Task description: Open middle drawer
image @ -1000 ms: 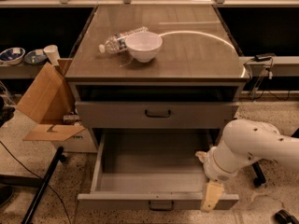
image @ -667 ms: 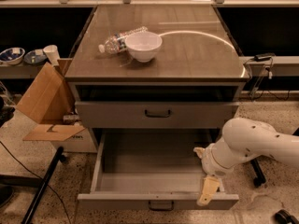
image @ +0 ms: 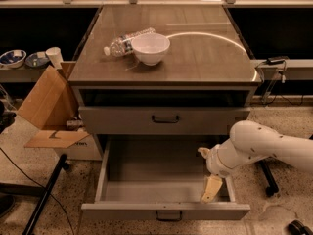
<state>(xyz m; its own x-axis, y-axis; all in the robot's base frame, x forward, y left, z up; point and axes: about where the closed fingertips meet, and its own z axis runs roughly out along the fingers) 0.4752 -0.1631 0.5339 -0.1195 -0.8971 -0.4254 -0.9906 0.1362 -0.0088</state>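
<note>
The middle drawer (image: 165, 210) stands pulled far out of the grey cabinet, with its low flat front and small black handle (image: 168, 215) at the bottom of the view and its plain grey inside showing. The taller-fronted drawer (image: 165, 120) above it is slightly open. The lowest drawer is hidden under the open one. My gripper (image: 212, 188), at the end of the white arm (image: 259, 148) coming in from the right, hangs inside the open drawer near its right wall, apart from the handle.
A white bowl (image: 150, 48) and a lying plastic bottle (image: 124, 41) rest on the cabinet top (image: 195, 58). An open cardboard box (image: 51, 114) stands at the cabinet's left. A black pole (image: 44, 199) leans at lower left. Small bowls and a cup (image: 53, 57) sit on a left shelf.
My gripper has moved left and slightly back, from the drawer's front right corner to over its inside. The drawer has stayed pulled out.
</note>
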